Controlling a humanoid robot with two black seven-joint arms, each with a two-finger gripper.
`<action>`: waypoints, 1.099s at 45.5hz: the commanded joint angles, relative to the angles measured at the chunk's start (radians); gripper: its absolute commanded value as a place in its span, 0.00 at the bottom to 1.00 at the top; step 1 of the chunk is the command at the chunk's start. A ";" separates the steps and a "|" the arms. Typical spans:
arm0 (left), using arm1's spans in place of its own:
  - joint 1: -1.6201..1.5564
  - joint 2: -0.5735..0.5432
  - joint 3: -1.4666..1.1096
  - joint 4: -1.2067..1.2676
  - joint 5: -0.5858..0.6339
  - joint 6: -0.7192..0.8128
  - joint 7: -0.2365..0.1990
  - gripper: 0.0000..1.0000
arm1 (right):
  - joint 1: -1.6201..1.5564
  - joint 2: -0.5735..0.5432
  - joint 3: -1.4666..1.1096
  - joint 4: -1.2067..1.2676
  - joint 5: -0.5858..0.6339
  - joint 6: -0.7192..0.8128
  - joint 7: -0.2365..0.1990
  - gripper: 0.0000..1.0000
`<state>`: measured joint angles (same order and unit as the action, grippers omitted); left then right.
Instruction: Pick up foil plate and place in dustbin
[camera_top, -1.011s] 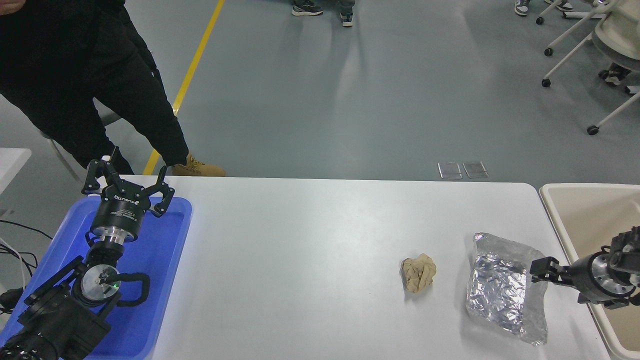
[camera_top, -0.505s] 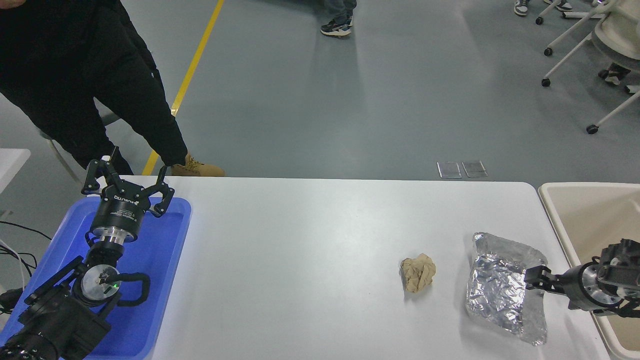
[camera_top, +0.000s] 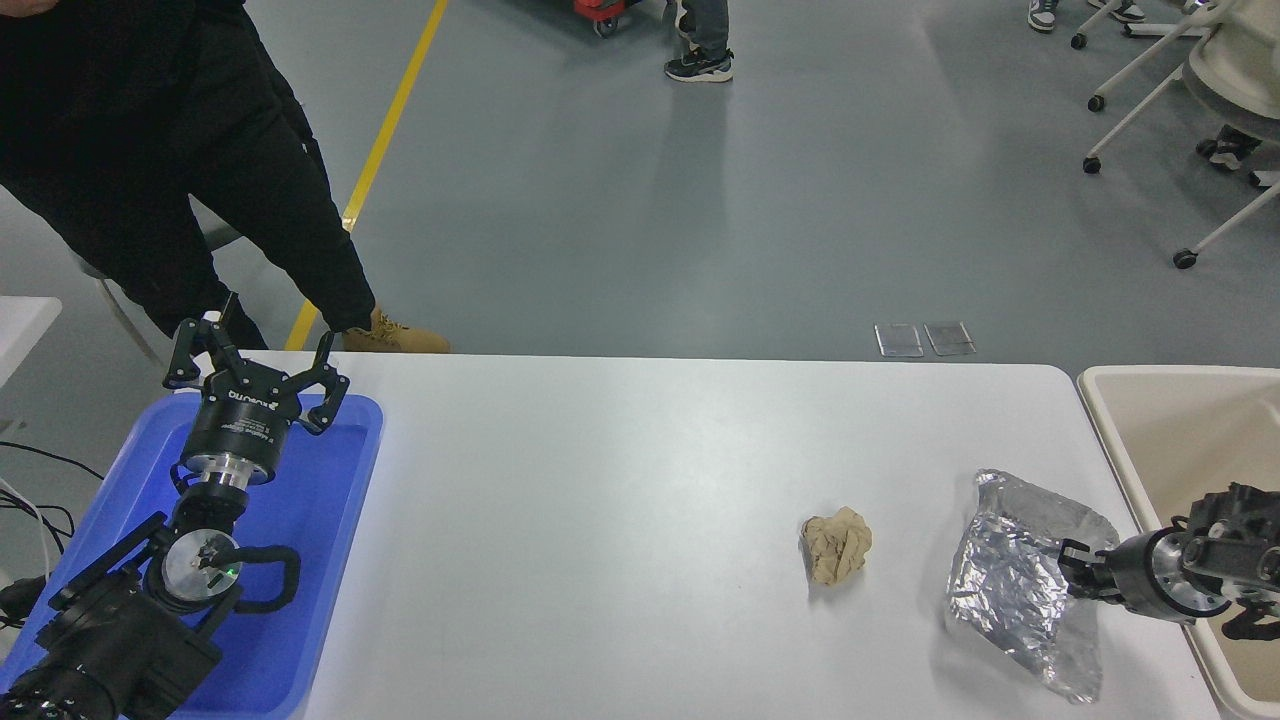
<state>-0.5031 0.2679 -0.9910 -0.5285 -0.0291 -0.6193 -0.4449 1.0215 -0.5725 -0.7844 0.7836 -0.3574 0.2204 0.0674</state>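
Grey workshop floor with a yellow line stretches behind a white table (camera_top: 620, 480), where a person in black (camera_top: 170, 150) stands by the far left corner. Near the table's right edge, close to its near right corner, lies the foil plate (camera_top: 1015, 575), its right side tipped up off the surface. That tilt looks to be the work of the right gripper (camera_top: 1075, 578), which reaches in from the right over the table edge and has its fingers closed on the plate's raised rim; pinching the rim is a sensible hold, since the thin foil offers nothing else to catch.

Just beyond that same right edge sits the dustbin (camera_top: 1120, 385), so the carry should be short. Its thick rim stands between plate and bin, and the crinkled foil may snag or bend there.

A crumpled paper ball (camera_top: 837, 545) rests apart to the plate's left, out of the way. At the left edge, the left gripper (camera_top: 255, 370) hangs parked over a blue tray (camera_top: 350, 480), fingers spread and holding nothing.
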 joint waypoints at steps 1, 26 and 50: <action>0.000 -0.001 0.000 -0.001 0.000 0.001 0.000 1.00 | 0.037 -0.009 -0.007 0.000 -0.023 0.002 0.014 0.00; 0.000 0.000 0.000 0.001 0.000 0.000 0.000 1.00 | 0.549 -0.179 -0.145 0.091 -0.021 0.283 0.011 0.00; 0.000 0.001 0.000 0.001 0.000 0.000 0.000 1.00 | 0.963 -0.179 -0.253 0.109 -0.028 0.542 0.005 0.00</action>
<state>-0.5032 0.2681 -0.9909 -0.5286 -0.0291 -0.6198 -0.4448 1.8405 -0.7549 -1.0086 0.8869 -0.3797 0.6736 0.0760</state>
